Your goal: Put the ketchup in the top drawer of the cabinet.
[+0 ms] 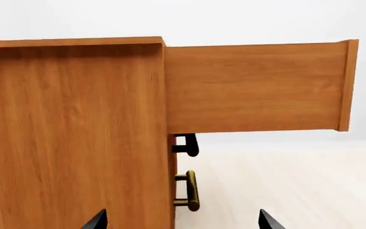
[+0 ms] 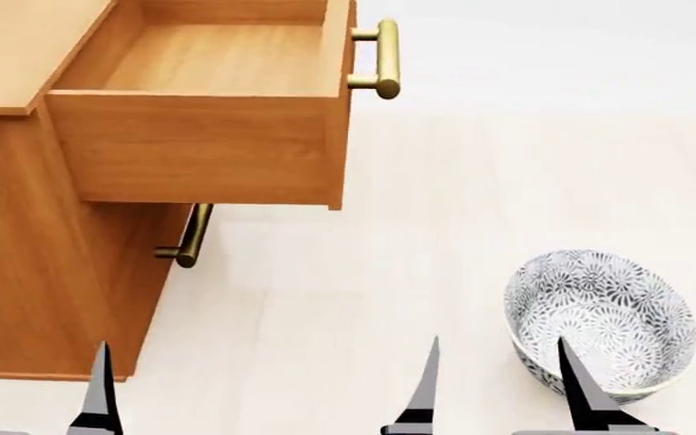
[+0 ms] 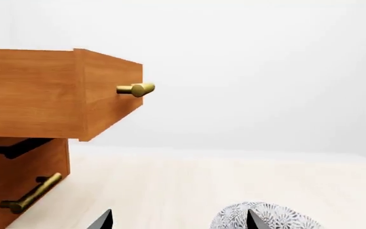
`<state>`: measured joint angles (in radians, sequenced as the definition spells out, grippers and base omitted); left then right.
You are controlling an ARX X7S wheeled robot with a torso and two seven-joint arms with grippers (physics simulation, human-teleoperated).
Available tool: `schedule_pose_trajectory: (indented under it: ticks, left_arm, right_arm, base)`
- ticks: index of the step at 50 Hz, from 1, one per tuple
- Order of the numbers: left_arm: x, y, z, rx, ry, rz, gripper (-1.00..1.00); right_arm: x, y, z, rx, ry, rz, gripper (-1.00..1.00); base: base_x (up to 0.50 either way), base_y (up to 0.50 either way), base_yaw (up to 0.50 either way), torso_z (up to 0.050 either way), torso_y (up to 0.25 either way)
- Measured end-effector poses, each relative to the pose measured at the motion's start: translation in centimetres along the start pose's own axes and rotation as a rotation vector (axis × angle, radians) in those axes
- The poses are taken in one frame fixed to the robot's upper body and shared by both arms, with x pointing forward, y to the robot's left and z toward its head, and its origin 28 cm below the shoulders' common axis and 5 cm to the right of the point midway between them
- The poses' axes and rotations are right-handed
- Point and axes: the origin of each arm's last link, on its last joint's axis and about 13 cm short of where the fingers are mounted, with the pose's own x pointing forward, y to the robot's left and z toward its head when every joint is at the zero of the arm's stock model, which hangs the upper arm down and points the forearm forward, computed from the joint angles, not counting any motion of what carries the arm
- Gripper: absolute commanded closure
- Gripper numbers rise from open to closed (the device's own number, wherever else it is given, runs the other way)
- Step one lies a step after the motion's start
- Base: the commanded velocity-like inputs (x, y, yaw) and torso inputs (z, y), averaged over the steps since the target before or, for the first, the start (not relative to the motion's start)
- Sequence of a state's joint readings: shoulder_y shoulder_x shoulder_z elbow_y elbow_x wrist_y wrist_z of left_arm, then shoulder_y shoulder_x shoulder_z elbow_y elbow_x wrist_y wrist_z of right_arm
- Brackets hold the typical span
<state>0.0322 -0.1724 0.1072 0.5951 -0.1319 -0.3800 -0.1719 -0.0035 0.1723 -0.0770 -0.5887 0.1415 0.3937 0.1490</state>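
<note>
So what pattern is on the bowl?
Fine dark flecks on white, all over the bowl; clearest in the head view.

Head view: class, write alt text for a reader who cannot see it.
The top drawer of the cabinet stands pulled open and looks empty. A patterned bowl sits on the pale floor, and both open grippers, left and right, hold nothing.

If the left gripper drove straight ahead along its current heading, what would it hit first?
Most likely the cabinet: its side panel and front edge fill the left wrist view ahead of the open left gripper, though the distance is unclear.
</note>
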Motion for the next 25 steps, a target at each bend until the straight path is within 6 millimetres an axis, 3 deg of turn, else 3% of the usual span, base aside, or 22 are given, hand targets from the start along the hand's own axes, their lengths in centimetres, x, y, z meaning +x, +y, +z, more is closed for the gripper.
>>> schedule_pose_trajectory:
  ticks: [7,21,25]
  left_arm:
    - [0.02,-0.07,-0.06,-0.003,0.003,-0.003,-1.00]
    - [0.09,-0.02,-0.17,0.000,0.007,-0.002,-1.00]
    - [0.15,-0.04,-0.17,0.000,0.006,-0.002,-1.00]
  right_arm:
    - [0.04,-0.07,-0.10,-0.005,0.003,-0.003,-1.00]
    - [0.06,-0.02,-0.34,0.010,0.001,0.010,-1.00]
    - [0.10,-0.05,-0.28,0.014,-0.002,0.013,-1.00]
  base:
    - [0.00,0.43,0.00,0.000,0.000]
    - [0.00,0.00,0.00,0.000,0.000]
    - [-0.41,0.00,0.00,0.000,0.000]
